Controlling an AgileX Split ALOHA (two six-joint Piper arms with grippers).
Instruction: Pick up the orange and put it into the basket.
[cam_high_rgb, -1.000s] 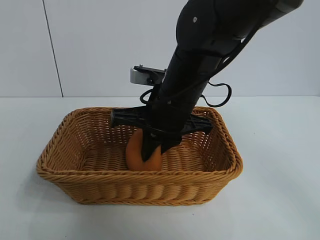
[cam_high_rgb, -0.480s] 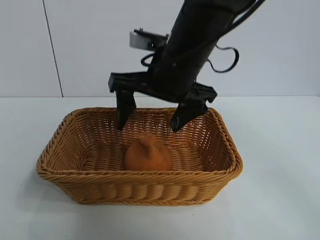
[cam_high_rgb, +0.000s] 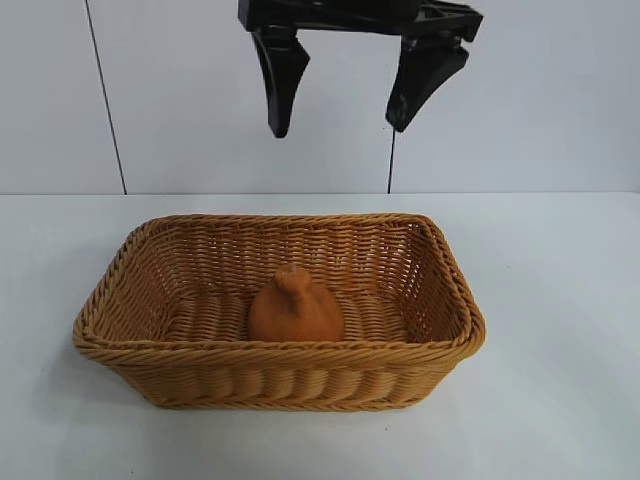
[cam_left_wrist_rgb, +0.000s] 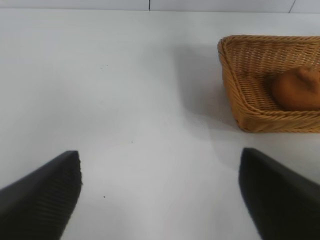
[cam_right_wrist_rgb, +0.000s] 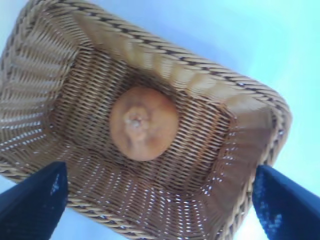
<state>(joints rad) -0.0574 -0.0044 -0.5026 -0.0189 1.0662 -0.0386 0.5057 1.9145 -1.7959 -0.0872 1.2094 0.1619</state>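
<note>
While the right end effector (cam_high_rgb: 338, 127) hangs spread and empty, the rough, knobbed orange (cam_high_rgb: 295, 308) sits inside the woven wicker basket (cam_high_rgb: 280, 372).

You will find nothing to read here. No text, label, brand, number or sign shows on anything in your three views.

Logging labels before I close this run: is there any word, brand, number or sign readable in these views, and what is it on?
None: no text, label, number or sign is readable in any view.
The orange has bare skin, no sticker showing.
The basket is plain wicker, no tag showing.
The right pincer, open above the basket, and the left pincer, open over the table, show plain black fingers, no marking.
</note>
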